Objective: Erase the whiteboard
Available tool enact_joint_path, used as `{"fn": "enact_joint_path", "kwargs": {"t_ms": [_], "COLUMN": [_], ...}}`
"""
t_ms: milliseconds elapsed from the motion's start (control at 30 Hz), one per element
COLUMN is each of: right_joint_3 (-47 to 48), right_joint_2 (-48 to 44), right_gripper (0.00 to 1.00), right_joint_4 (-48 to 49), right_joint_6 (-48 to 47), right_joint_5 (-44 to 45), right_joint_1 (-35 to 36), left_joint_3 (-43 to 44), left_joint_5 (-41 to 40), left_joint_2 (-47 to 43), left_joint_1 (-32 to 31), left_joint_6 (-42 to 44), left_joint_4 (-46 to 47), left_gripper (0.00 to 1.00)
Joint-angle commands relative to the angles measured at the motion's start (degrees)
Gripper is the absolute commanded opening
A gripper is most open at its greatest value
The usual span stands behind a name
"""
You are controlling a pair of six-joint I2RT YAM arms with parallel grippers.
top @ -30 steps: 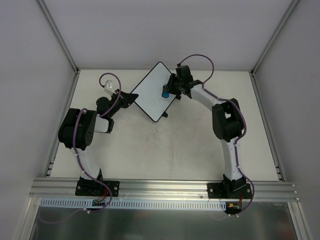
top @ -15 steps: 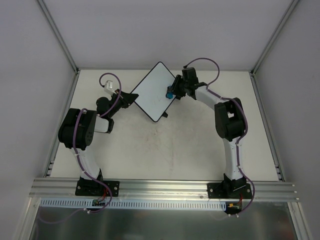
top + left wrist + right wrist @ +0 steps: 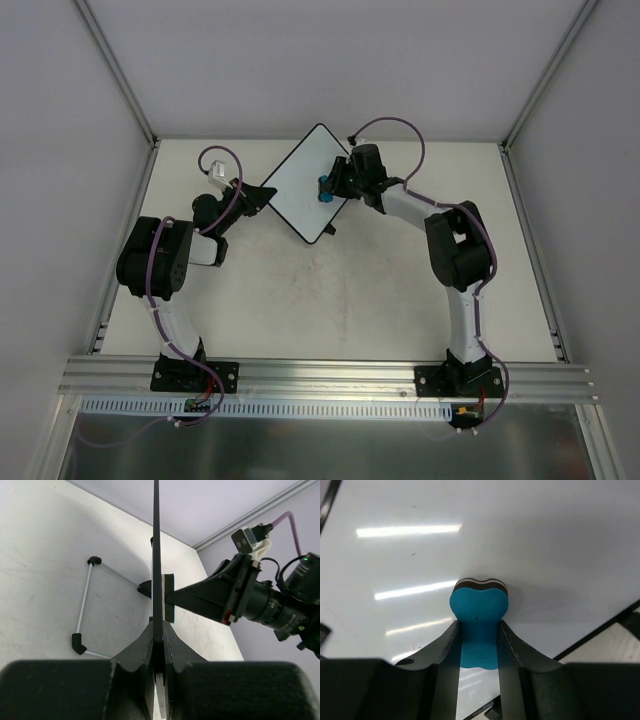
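We are pinching the whiteboard (image 3: 303,193) by its edge in the left gripper (image 3: 157,630), holding it tilted up off the desk (image 3: 330,300). The right gripper (image 3: 478,630) is squeezing a blue eraser (image 3: 479,605) and pressing it against the board's face. Around the eraser the face is looking nearly clean, so we judge little is remaining.

The left arm (image 3: 160,262) rises from its base at the lower left of the top view, folds at a bulky elbow and reaches toward the upper centre. The left pincer (image 3: 262,192) is clamped on the edge of the whiteboard (image 3: 300,195), both fingers pressed flat against the thin rim. The right arm (image 3: 457,250) climbs from the lower right, bends and stretches left toward the upper centre. The right pincer (image 3: 328,186) is closed around a blue eraser (image 3: 479,605), its fingers gripping the narrow waist.
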Motion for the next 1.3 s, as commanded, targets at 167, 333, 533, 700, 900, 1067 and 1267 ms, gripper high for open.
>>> {"fn": "enact_joint_path", "kwargs": {"t_ms": [167,333,533,700,900,1067,1267], "right_joint_3": [3.0,5.3,5.1,3.3,2.0,-0.2,-3.7], "right_joint_2": [0.8,1.4,1.4,0.8,1.2,1.4,1.1], "right_gripper": [0.00,0.00,0.00,0.00,0.00,0.00,0.00], "right_joint_4": [-7.1,-12.3,-13.8,-13.8,-13.8,-13.7,-13.6], "right_joint_6": [-8.4,-13.4,-14.1,-12.6,-9.6,-5.3,0.0], "right_joint_5": [-3.4,0.2,2.8,4.8,4.6,4.8,7.3], "right_joint_1": [10.4,14.9,17.3,17.2,15.2,12.1,9.3], "left_joint_3": [-0.4,-0.1,-0.8,-0.7,-0.9,-1.0,-0.9], "left_joint_5": [2.7,2.7,2.3,2.4,2.5,2.5,2.6], "left_joint_2": [1.0,1.0,0.3,0.3,0.4,0.2,0.3], "left_joint_1": [-1.5,-1.5,-1.6,-1.6,-1.6,-1.5,-1.5], "left_joint_6": [3.1,3.2,3.9,3.9,3.5,3.8,3.5], "left_joint_4": [9.6,9.4,9.2,9.2,9.6,9.6,9.6], "left_gripper": [0.00,0.00,0.00,0.00,0.00,0.00,0.00]}}
